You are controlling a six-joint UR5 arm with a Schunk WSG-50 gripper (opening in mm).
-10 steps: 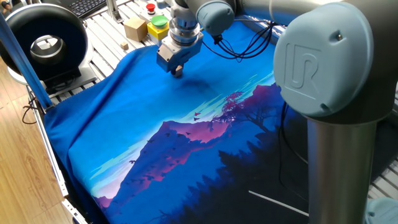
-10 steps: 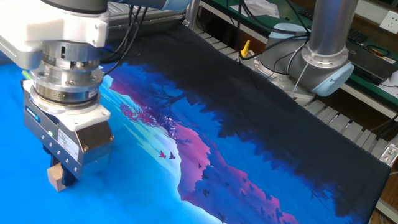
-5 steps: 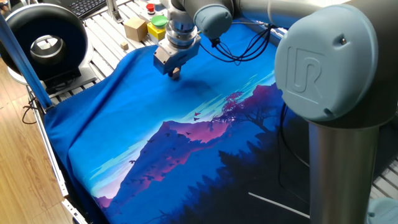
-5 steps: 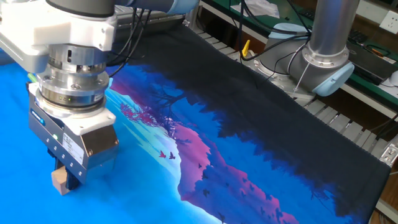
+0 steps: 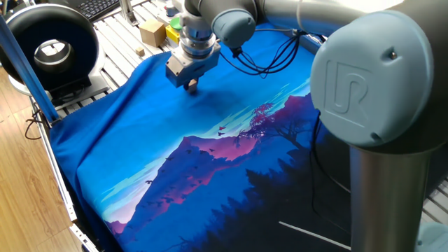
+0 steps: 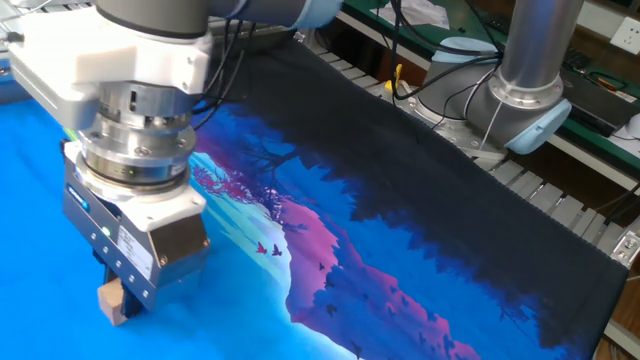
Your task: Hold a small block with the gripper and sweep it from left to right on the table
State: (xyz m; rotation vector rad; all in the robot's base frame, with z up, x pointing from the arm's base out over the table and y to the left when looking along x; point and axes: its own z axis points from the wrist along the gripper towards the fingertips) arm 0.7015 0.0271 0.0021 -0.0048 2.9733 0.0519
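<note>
The gripper (image 6: 122,300) points straight down and is shut on the small block (image 6: 111,302), a tiny light-tan wooden cube held between its black fingers. The block sits at the surface of the table (image 6: 420,250), on the bright blue part of the cloth. In one fixed view the gripper (image 5: 189,86) is near the far edge of the cloth (image 5: 140,140), and the block is only a small dark speck at its tip. The grey arm and black cables rise behind the gripper.
A larger tan box (image 5: 151,31) and a yellow box with a green button (image 5: 175,28) stand on the silver slats past the cloth's far edge. A black round device (image 5: 49,42) sits at the far left. The arm's big grey base column (image 5: 385,161) fills the right.
The gripper has slid with the block across the cloth: slightly leftward and lower in one fixed view, rightward and lower in the other fixed view. It stays shut on the block.
</note>
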